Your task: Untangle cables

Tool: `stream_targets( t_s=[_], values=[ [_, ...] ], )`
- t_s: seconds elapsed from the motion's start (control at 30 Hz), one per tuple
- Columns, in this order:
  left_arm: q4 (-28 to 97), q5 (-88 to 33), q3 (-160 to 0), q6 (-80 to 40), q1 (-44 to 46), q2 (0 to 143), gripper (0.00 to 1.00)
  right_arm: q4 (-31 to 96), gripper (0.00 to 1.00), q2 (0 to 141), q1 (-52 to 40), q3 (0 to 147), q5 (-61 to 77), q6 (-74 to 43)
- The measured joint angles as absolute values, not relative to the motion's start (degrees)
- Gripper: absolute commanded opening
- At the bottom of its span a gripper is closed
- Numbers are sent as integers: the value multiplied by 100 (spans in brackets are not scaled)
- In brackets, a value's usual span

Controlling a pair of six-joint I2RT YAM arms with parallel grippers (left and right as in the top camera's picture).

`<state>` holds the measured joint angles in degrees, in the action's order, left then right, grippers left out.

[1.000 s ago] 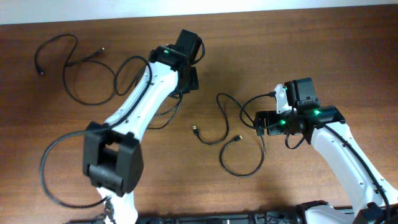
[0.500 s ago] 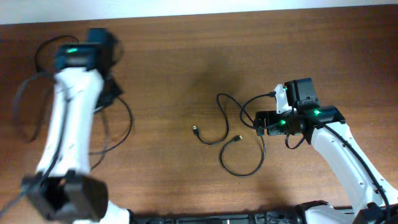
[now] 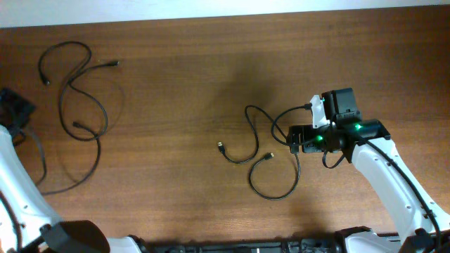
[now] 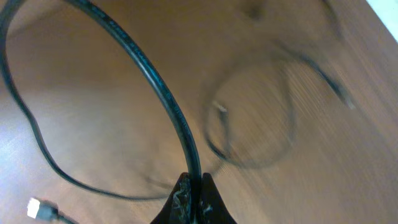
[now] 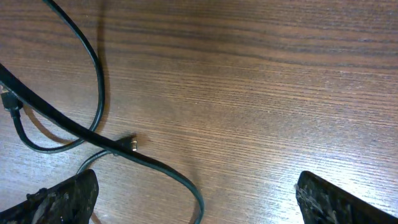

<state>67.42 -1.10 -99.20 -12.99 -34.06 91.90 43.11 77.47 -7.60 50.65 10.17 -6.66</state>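
Note:
Thin black cables lie in two groups. On the left, one cable (image 3: 77, 88) snakes over the table, and another loop (image 3: 88, 169) runs to my left gripper (image 3: 17, 121) at the table's left edge. The left gripper (image 4: 194, 188) is shut on this cable (image 4: 149, 74); a plug end (image 4: 38, 208) lies nearby. In the centre, two looped cables (image 3: 271, 191) cross each other, with plug ends (image 3: 220, 146) showing. My right gripper (image 3: 294, 138) is open just above them. In the right wrist view the gripper (image 5: 199, 194) straddles a cable (image 5: 93, 68) and a plug (image 5: 132, 144).
The brown wooden table (image 3: 176, 84) has its far edge along a pale wall (image 3: 211, 7). The white right arm (image 3: 394, 183) reaches in from the lower right, the left arm (image 3: 21, 197) from the lower left.
My left arm has swung from the table's middle to the far left edge, pulling a cable with it and away from the centre group. The right arm has not moved.

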Motion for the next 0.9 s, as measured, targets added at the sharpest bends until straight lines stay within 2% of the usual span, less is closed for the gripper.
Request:
stream_targets(
  t_s=[0.1,0.17,0.3,0.4,0.5,0.57,0.6,0.7,0.8,0.9],
  values=[
    [6840,-1879,-9920,287,-3013,9507,0,4311,100,7747,-760,5068,1017,-666],
    [6908,-1907,-9859,576,-2519,9675,0,4311,100,7747,-760,5065,1017,-668],
    [6893,-875,-9233,687,-1885,9747,0,4311,100,7747,-760,5065,1015,-663],
    [6890,-1885,-8735,1986,-1619,9784,0,4311,100,7747,-760,5065,1017,-666],
    [6989,-2622,-8709,2429,-1505,9762,0,4311,100,7747,-760,5065,1017,-666],
    [7387,-3050,-8705,2932,-1507,9629,0,4318,100,7747,-760,5065,1017,-663],
    [8036,-3433,-8698,3632,-1516,9452,0,4309,100,7747,-760,5068,1017,-663],
    [8340,-3990,-8672,4652,-1500,8685,0,4309,100,7747,-760,5068,1017,-663],
    [8051,-3533,-8678,4080,-1494,8503,0,4311,100,7747,-760,5068,1015,-666],
    [7822,-1673,-8678,2193,-1492,8497,0,4311,100,7747,-760,5068,1017,-663]
  ],
)
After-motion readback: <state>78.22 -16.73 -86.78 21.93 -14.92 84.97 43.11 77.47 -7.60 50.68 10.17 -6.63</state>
